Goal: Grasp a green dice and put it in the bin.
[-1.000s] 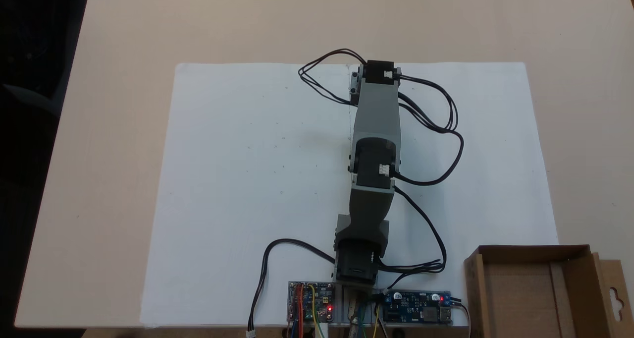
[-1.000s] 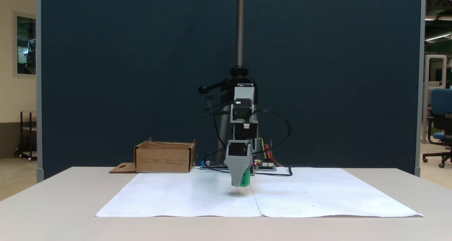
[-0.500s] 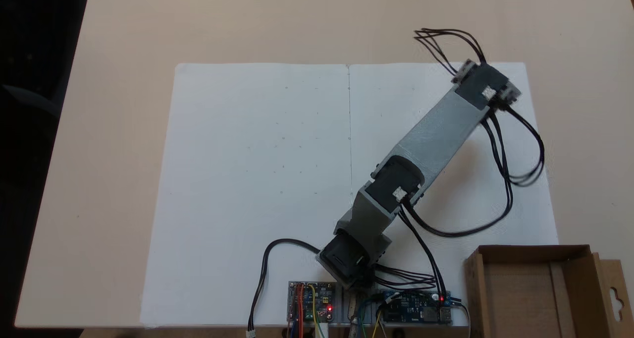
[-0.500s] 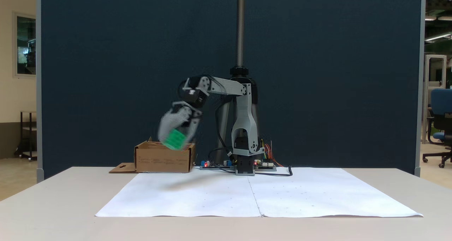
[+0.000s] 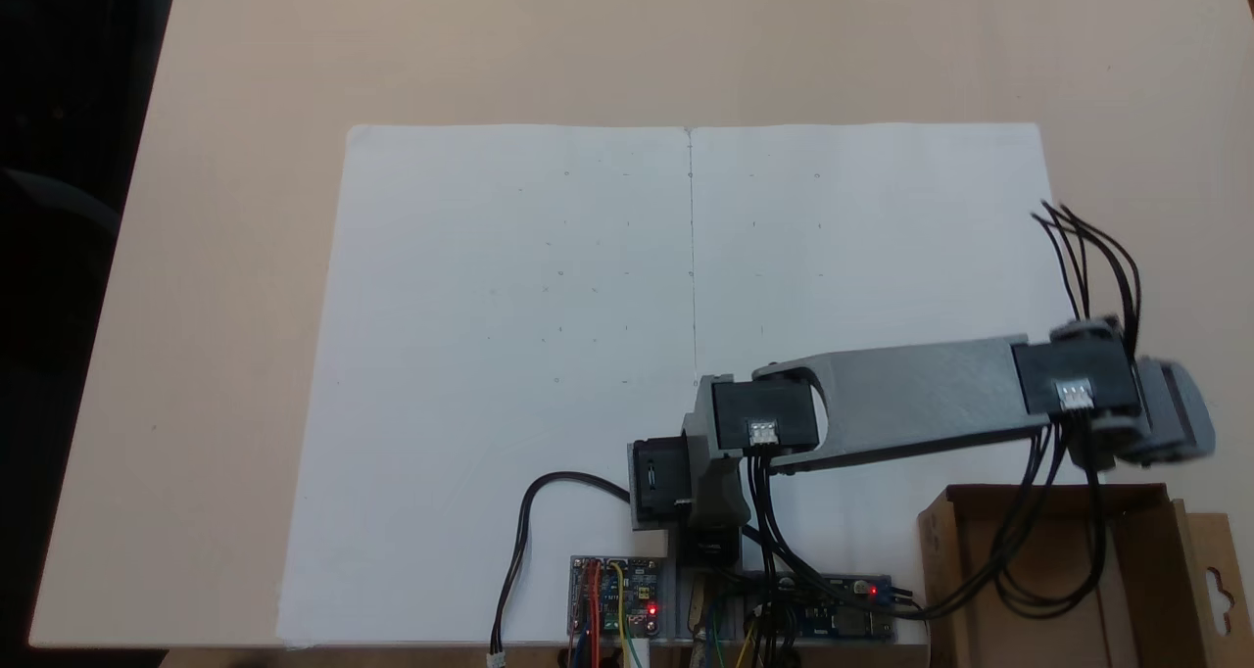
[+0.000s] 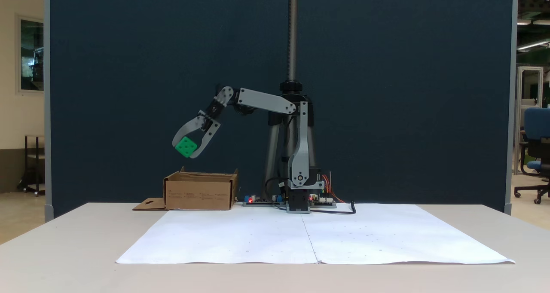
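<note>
Your tool (image 6: 189,150) grips 1 green dice (image 6: 186,147) between its jaws, held in the air above the cardboard bin (image 6: 200,193) at the surface's back corner. The bin's open top lies lower and further back; release once over it.

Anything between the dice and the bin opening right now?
Nothing visible. The hand holds the green dice in the air above the open-topped bin, over its left part in that fixed view. Only empty air lies between them.
</note>
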